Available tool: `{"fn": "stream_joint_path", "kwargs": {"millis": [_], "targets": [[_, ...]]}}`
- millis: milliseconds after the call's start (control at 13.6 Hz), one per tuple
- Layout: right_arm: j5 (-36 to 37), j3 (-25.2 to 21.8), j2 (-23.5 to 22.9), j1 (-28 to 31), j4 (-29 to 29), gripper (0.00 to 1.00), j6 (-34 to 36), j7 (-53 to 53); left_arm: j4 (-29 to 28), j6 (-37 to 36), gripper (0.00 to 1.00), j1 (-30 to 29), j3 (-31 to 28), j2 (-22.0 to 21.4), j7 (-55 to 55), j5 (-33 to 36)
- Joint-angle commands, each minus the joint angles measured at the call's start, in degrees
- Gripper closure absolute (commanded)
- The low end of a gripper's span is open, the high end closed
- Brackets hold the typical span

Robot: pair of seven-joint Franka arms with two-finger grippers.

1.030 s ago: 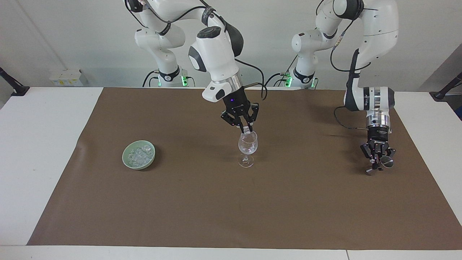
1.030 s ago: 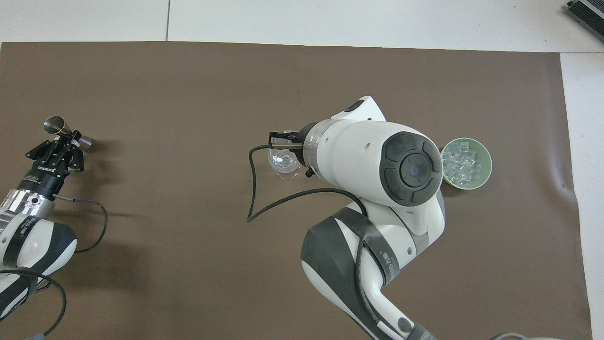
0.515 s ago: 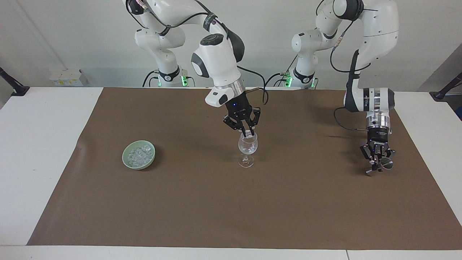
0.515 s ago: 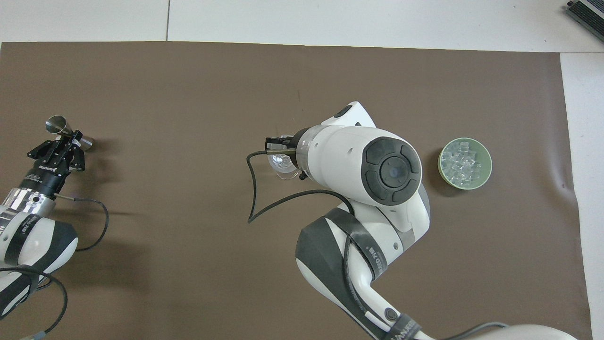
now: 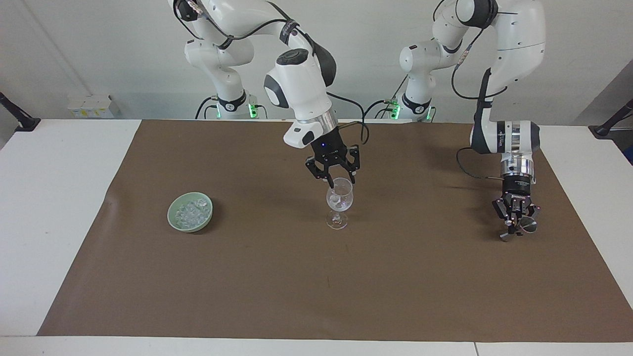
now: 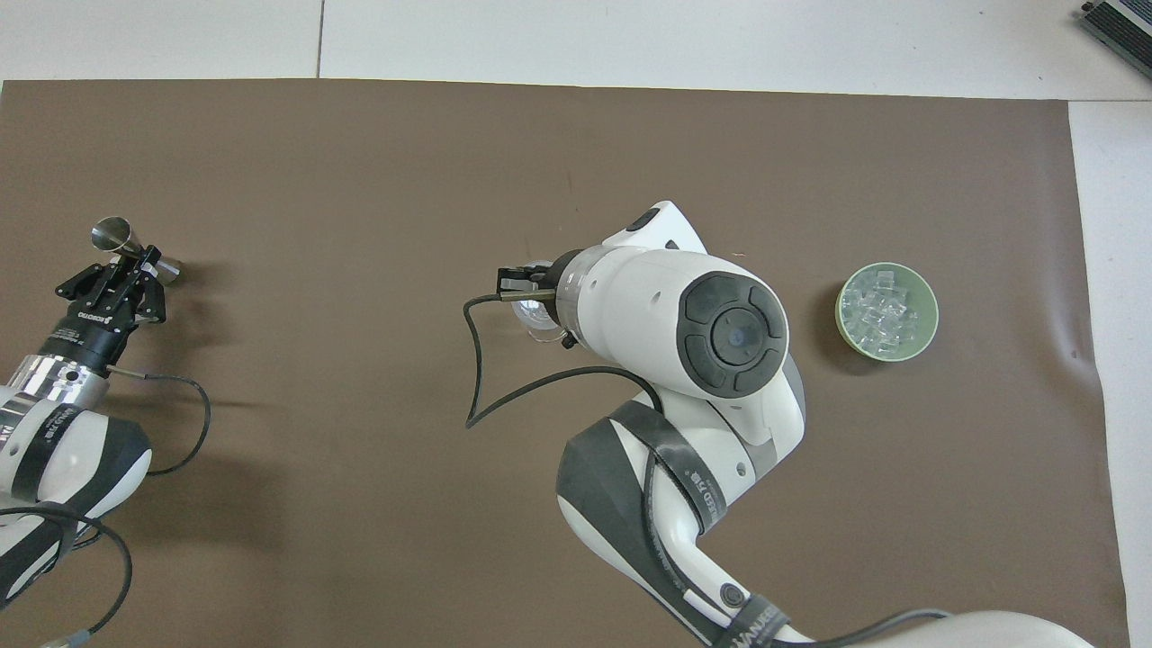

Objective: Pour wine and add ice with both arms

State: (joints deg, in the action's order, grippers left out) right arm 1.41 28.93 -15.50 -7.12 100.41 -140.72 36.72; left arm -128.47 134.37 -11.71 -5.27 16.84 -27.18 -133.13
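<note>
A clear stemmed wine glass (image 5: 339, 202) (image 6: 536, 315) stands mid-mat. My right gripper (image 5: 341, 184) hangs just over its rim, open, with nothing between the fingers. One piece of ice (image 5: 336, 199) lies inside the glass bowl. More ice fills a green bowl (image 5: 190, 212) (image 6: 886, 311) toward the right arm's end of the table. My left gripper (image 5: 514, 231) (image 6: 135, 263) is low over the mat at the left arm's end, shut on a metal jigger (image 5: 528, 225) (image 6: 110, 236) lying on its side. No wine is in view.
A brown mat (image 5: 316, 287) covers most of the white table (image 5: 59, 198). In the overhead view the right arm's wrist (image 6: 711, 333) hides its own fingers and part of the glass.
My right gripper, shut on an ice cube over the glass, has opened, and the cube now lies in the glass. The left gripper with the jigger has barely shifted.
</note>
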Motion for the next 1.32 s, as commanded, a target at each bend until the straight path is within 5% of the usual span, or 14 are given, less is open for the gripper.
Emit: {"fn": "stream_joint_path", "kwargs": {"millis": [0, 368, 1251], "targets": [[0.87, 0.43, -0.32, 0.35, -0.30, 0.06, -1.31, 0.46, 1.55, 1.59, 1.00, 0.19, 0.35, 1.00, -0.07, -1.52], [0.87, -1.67, 2.83, 1.23, -1.27, 0.00, 1.92, 0.46, 1.90, 2.03, 1.00, 0.11, 0.61, 1.00, -0.07, -1.61], [3.95, -16.08, 13.30, 5.62, -3.63, 0.00, 26.87, -10.94, 1.99, 2.74, 0.89, 0.37, 0.70, 1.36, 0.20, -1.61]]}}
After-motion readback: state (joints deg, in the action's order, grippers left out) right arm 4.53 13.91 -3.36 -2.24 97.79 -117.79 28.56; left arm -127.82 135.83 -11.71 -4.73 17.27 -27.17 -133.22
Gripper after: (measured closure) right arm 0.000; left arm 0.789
